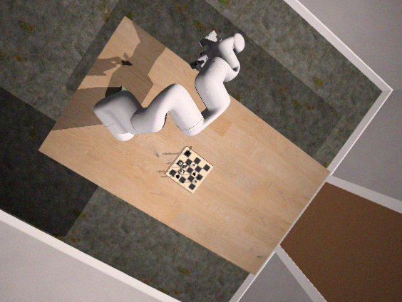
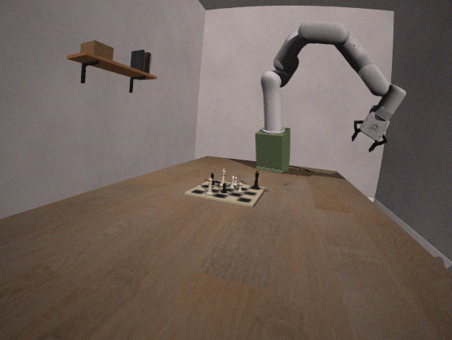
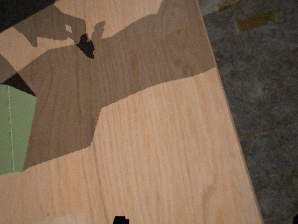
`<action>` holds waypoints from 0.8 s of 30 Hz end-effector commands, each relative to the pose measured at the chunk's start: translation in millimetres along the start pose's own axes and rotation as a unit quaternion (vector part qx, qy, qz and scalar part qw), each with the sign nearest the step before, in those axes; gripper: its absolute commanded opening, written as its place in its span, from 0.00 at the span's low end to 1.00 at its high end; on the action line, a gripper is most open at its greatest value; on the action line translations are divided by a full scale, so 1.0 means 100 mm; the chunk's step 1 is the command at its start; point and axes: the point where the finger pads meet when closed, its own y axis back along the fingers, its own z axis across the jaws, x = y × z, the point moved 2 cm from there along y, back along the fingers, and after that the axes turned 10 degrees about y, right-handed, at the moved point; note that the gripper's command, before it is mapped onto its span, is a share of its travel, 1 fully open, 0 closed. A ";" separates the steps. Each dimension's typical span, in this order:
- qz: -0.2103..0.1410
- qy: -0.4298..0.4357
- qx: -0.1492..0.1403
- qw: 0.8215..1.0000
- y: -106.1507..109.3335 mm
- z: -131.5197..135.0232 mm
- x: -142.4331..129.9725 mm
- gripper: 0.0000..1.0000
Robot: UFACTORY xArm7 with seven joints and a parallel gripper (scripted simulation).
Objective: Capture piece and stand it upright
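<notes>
The claw (image 2: 368,138), spread wide and grasping nothing, is held high near the table's (image 2: 280,257) edge. Well below and away from it, the small checkered board (image 2: 252,200) is seen flat on pale grained wood, with slender turned white and black pieces (image 2: 256,180) standing on it. The smooth white arm (image 2: 320,34) is carried on a green box pedestal (image 2: 272,154)

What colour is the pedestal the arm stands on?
Green. The pedestal shows best in the exterior view, at the table's far end behind the chessboard.
</notes>
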 end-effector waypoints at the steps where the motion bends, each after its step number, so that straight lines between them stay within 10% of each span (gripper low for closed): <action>1: -0.015 0.080 0.017 0.997 -0.02 -0.01 -0.32 1.00; 15: -0.039 0.261 0.075 0.962 -0.12 -0.13 -1.12 1.00; 24: -0.038 0.392 0.130 0.910 -0.21 -0.31 -1.75 1.00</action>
